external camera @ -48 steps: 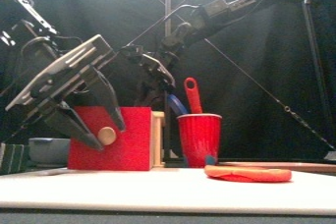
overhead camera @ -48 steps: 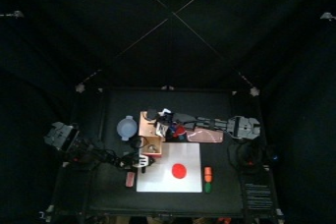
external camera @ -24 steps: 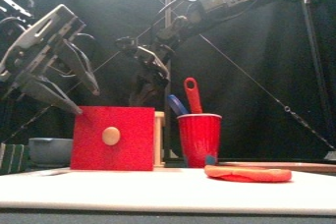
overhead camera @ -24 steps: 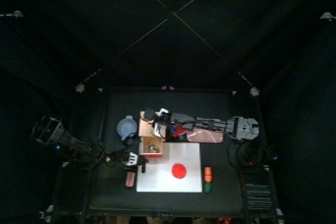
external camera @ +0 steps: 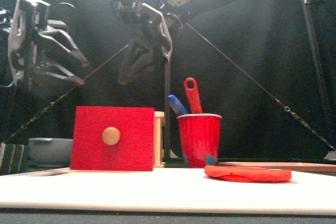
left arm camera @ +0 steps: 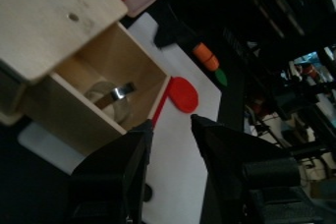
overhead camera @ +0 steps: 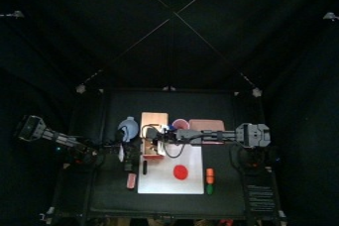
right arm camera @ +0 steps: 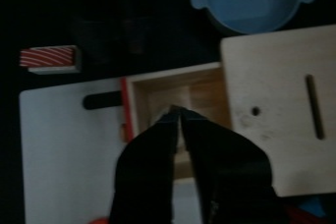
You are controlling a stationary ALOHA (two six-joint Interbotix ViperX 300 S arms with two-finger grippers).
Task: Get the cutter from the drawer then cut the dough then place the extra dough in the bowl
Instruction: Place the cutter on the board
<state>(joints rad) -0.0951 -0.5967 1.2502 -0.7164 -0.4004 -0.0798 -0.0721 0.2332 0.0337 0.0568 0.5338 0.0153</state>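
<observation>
Spotted the cutter (left arm camera: 113, 94) lying inside the open drawer (left arm camera: 79, 79), left of centre in the left wrist view, just a round bit of metal against the pale wood. Couldn't make out its wire handle properly. Found the drawer sticking out of the wooden box (right arm camera: 282, 66) toward the table's front edge, with its red drawer front (external camera: 94, 151) filling the lower left of the front view. Caught the right gripper (right arm camera: 176, 118) hanging straight over that drawer, jaws pinched down to a thin slit and holding nothing. Saw it well above the box in the front view, up in the top middle-left. Clocked the left gripper (left arm camera: 170, 128) high in the upper left of the front view, jaws spread wide and empty. Found the dough (external camera: 247, 174) as a flat red disc low on the right of the front view. Saw it resting on the cutting board (overhead camera: 193, 161) in the bottom middle of the top view, apart from the drawer. Noticed the bowl (overhead camera: 127, 128), blue-grey, up and left of the box in the top view, off the board. Also saw a red cup (external camera: 198, 141) just right of the box in the front view, with a blue knife (external camera: 175, 103) and a red knife (external camera: 192, 90) poking out the top.
</observation>
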